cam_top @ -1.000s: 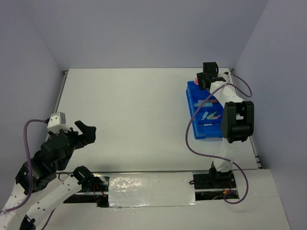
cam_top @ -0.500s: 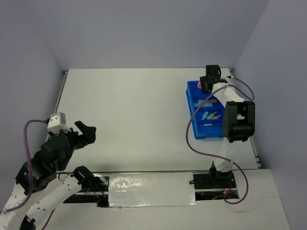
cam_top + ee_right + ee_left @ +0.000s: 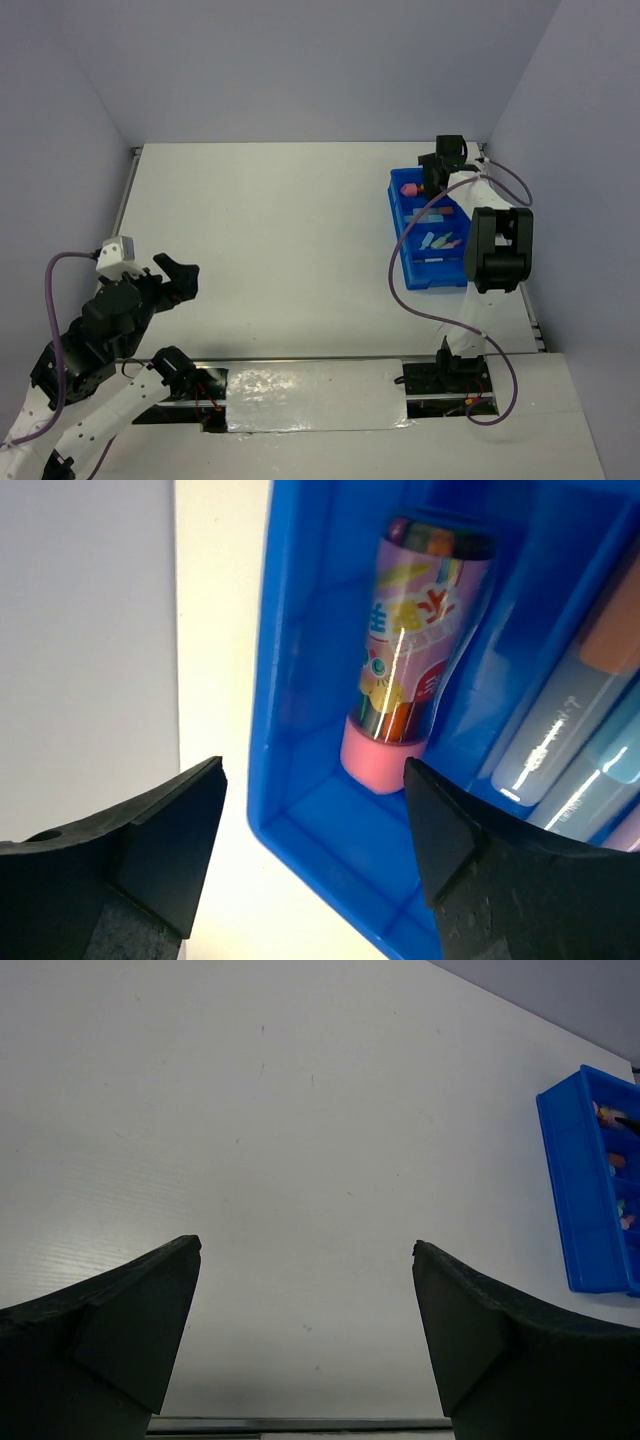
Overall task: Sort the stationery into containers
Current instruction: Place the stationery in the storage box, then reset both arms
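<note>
The blue tray (image 3: 397, 232) stands at the far right of the table. In its farthest compartment lies a stubby clear tube of coloured pens with a pink cap (image 3: 415, 660), also visible from above (image 3: 409, 188). My right gripper (image 3: 314, 765) hangs open just over that compartment's end, its fingers apart from the tube and holding nothing. Pastel markers (image 3: 570, 730) lie in the neighbouring compartment, and more markers (image 3: 437, 240) fill the middle ones. My left gripper (image 3: 306, 1245) is open and empty over bare table at the near left (image 3: 180, 275).
The tray (image 3: 565, 1190) sits close to the table's right edge and the right side wall (image 3: 560, 150). A purple cable (image 3: 400, 270) loops from the right arm down past the tray's near left corner. A dark rail (image 3: 300, 1424) runs along the near edge.
My right gripper has opened and let go of the pink-capped tube, which now lies in the tray's farthest compartment. The gripper has shifted slightly right. The left arm is still.
</note>
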Robot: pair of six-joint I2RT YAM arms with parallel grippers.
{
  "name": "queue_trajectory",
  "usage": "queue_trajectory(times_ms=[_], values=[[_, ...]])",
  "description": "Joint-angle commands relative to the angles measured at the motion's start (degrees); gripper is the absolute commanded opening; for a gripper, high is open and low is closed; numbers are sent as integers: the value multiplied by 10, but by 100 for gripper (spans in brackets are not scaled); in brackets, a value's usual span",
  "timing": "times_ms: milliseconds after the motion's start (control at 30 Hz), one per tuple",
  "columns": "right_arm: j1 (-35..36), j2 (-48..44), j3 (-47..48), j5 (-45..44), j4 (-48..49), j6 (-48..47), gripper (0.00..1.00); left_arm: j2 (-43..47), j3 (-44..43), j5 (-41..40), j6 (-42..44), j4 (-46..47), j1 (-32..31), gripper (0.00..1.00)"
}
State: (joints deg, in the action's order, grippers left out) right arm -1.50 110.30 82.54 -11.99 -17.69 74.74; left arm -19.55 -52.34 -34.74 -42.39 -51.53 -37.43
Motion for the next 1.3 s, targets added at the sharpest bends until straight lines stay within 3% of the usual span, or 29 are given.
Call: queue_trajectory(times_ms=[0, 100, 267, 333, 367, 467, 500, 567, 800, 933, 1067, 1267], values=[[1, -30, 35, 10, 6, -21, 79, 7, 0, -10, -4, 15, -4, 99], [3, -72, 39, 28, 17, -56, 81, 7, 0, -16, -8, 12, -4, 99], [12, -228, 3, 59, 42, -285, 85, -21, -12, -47, -5, 7, -4, 99], [64, -338, -53, 21, 30, -430, 87, -50, -27, -86, 2, 7, -4, 99], [82, -376, -75, -27, 23, -514, 99, -74, -36, -98, 11, 1, -4, 99], [159, -520, -146, -93, -50, -601, 100, -117, -81, -167, 11, -22, -4, 99], [182, -582, -157, -159, -112, -605, 100, -126, -107, -198, 12, -26, -4, 99], [224, -641, -189, -175, -165, -600, 100, -141, -130, -227, 17, -35, -4, 99], [236, -845, -205, -71, -341, -605, 100, -98, -142, -289, 67, -23, -4, 99], [236, -911, -179, -25, -390, -622, 100, -57, -165, -267, 56, -78, -4, 99], [236, -947, -141, -35, -445, -637, 100, -14, -183, -249, 54, -122, -4, 99], [236, -979, -141, -48, -453, -648, 100, 37, -189, -209, 45, -154, -4, 99]])
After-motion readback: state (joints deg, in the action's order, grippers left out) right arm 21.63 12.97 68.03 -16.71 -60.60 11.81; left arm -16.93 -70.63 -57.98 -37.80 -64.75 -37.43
